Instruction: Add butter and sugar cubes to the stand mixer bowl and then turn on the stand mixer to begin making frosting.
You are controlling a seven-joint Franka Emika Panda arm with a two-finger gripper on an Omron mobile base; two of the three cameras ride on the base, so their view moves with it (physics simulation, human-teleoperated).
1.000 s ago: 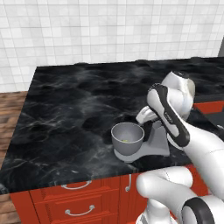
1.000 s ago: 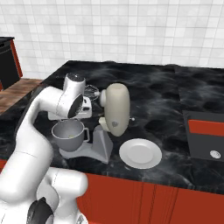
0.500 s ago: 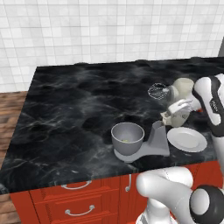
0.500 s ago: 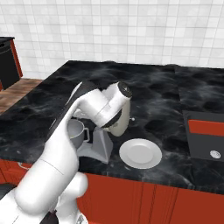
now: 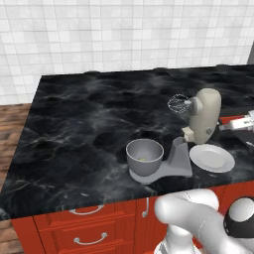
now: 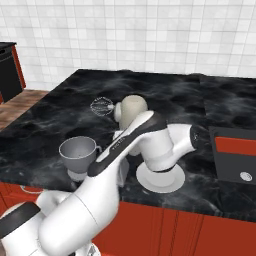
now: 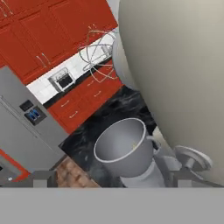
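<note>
You are looking at a kitchen with white wall tiles, red cabinet fronts and a black marbled counter (image 5: 84,124).

In the left base view, the stand mixer (image 5: 196,131) is standing near the counter's front edge, its grey base flat on the stone and its beige head tilting back so the wire whisk (image 5: 177,103) is hanging in the air. The stand mixer bowl (image 5: 144,157) is sitting on the front of that base, round, deep and grey, with a faint pale patch showing at its bottom; you cannot tell what that patch is. A flat white plate (image 5: 212,158) is lying just beside the mixer's base on the right.

In the right base view, the white arm is crossing in front of the mixer, hiding the column. The bowl (image 6: 78,151) is showing to the arm's left, the whisk (image 6: 101,106) above it, the beige head (image 6: 133,111) behind the arm, and the plate's rim (image 6: 172,184) is peeking out below the wrist.

In the hand view, the gripper (image 7: 111,178) is sitting close against the mixer's beige head (image 7: 179,74), which is looming at the right. Its two dark fingertips (image 7: 43,176) are standing wide apart, holding nothing. The bowl (image 7: 122,147) is lying between them farther off, with a small pale speck inside, and the whisk (image 7: 99,52) is hanging above it.
</note>
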